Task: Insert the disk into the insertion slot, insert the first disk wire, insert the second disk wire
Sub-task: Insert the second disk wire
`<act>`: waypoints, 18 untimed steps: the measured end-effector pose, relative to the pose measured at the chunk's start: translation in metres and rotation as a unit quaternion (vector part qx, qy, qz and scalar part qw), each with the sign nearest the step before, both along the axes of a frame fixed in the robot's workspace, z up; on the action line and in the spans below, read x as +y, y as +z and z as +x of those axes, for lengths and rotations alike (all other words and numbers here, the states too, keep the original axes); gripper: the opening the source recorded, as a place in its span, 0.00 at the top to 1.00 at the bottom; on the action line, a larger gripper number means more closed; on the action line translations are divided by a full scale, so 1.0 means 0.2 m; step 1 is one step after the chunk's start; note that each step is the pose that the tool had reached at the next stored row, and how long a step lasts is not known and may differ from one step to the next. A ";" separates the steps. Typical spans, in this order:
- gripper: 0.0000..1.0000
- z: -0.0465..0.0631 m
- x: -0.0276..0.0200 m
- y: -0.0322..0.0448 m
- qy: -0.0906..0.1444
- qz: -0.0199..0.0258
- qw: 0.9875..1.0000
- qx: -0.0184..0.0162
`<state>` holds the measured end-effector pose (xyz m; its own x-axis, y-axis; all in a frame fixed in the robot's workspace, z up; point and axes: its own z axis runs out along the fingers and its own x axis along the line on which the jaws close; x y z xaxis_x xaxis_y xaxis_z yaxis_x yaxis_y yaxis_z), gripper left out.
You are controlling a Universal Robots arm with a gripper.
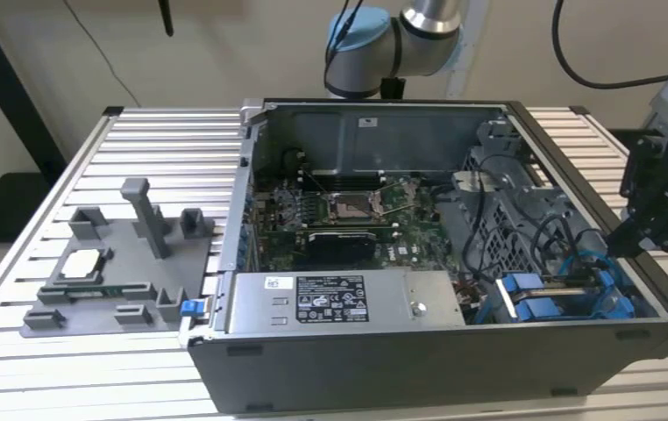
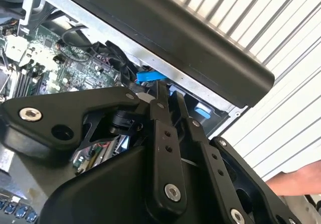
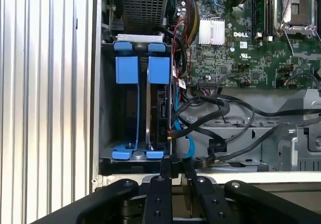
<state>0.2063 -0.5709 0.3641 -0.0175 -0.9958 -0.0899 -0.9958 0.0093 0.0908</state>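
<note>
Blue-framed, the disk (image 3: 159,116) is seen seated upright in the slot (image 3: 108,108), while the nearly closed, empty gripper (image 3: 173,164) is held by black wires (image 3: 210,108), which should be gripped squarely.

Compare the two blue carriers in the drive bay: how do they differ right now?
Load: the inner carrier, next to the cables, holds a dark disk; the outer carrier looks empty, a thin blue rail over bare bay. Surroundings: cables crowd the inner carrier; the outer carrier sits against plain metal. Both are blue, stand on edge, with matching square tabs.
</note>
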 end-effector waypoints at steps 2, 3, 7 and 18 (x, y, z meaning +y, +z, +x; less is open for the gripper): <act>0.00 0.00 -0.001 0.000 0.000 0.002 1.000 0.000; 0.00 0.00 -0.001 0.000 0.000 0.002 1.000 0.000; 1.00 0.00 -0.004 -0.001 0.000 0.006 1.000 0.000; 1.00 -0.06 -0.019 0.074 -0.003 0.016 1.000 0.000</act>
